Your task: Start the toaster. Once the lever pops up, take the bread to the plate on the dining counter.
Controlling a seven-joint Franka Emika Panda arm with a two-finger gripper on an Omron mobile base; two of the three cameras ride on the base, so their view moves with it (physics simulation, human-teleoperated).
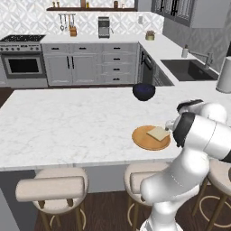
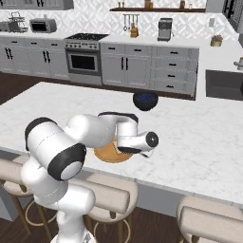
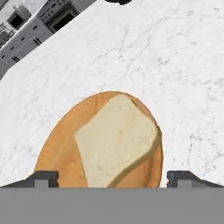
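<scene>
The bread (image 3: 116,140), a pale slice with a tan crust, lies flat on the round wooden plate (image 3: 57,148). My gripper (image 3: 112,179) hovers just above it, open, one dark fingertip on each side of the slice and nothing between them. From the left base view, the bread (image 1: 158,132) rests on the plate's (image 1: 145,140) right half, near the front edge of the white marble dining counter (image 1: 67,122), with my hand just to its right. My arm covers most of the bread in the right base view. The grey toaster (image 2: 42,24) stands on the far back counter.
A dark blue bowl (image 1: 144,91) sits on the dining counter behind the plate. Padded stools (image 1: 52,187) line the counter's near side. A sink (image 1: 189,70) lies in the right counter, and a stove (image 1: 22,58) stands at the back left.
</scene>
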